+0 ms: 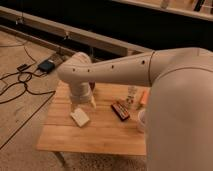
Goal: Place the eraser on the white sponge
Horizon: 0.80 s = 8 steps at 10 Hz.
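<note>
Two blocks lay apart on the tabletop [100,136]: the eraser [120,110] near the middle, untouched, and the white sponge [80,118] just below the hand [86,102]. Whether the hand was released or clenched could not be told. Likely the eraser's pickup was not yet begun.

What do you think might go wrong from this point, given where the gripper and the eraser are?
1. The gripper hangs just by the white sponge, while the eraser lies apart from it; a low sweep across may knock the sponge askew.
2. The orange stick and a small clear object sit close by the eraser and could be bumped during a grasp.
</note>
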Each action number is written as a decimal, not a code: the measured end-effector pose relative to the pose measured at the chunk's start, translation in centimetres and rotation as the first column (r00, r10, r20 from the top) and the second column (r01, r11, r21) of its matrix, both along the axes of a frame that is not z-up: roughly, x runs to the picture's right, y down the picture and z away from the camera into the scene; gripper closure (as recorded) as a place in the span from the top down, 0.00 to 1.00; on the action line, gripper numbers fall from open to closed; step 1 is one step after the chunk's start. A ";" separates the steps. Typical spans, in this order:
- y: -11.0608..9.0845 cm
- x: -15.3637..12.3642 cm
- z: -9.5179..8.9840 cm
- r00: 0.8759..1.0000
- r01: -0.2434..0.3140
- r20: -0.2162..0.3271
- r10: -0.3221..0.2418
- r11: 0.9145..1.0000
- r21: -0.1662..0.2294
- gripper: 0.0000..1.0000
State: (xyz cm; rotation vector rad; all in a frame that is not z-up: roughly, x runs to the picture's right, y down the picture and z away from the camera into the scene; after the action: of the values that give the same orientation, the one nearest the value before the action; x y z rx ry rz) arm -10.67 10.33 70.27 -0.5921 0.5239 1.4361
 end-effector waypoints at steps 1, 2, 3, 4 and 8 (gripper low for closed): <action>0.0 0.2 0.1 1.000 -0.002 0.003 0.002 1.000 -0.004 0.65; 0.0 0.9 0.6 1.000 -0.003 0.004 0.003 1.000 -0.010 0.65; -0.1 2.7 1.6 1.000 -0.004 0.002 0.004 1.000 -0.016 0.65; -0.2 4.5 2.9 1.000 -0.001 0.011 0.001 1.000 -0.017 0.65; -0.7 9.6 7.4 0.997 0.042 0.070 -0.041 0.999 -0.008 0.65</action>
State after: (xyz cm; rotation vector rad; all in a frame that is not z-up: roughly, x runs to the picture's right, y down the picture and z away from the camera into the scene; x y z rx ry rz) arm -1.09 9.62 77.69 -0.6330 0.4852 1.3698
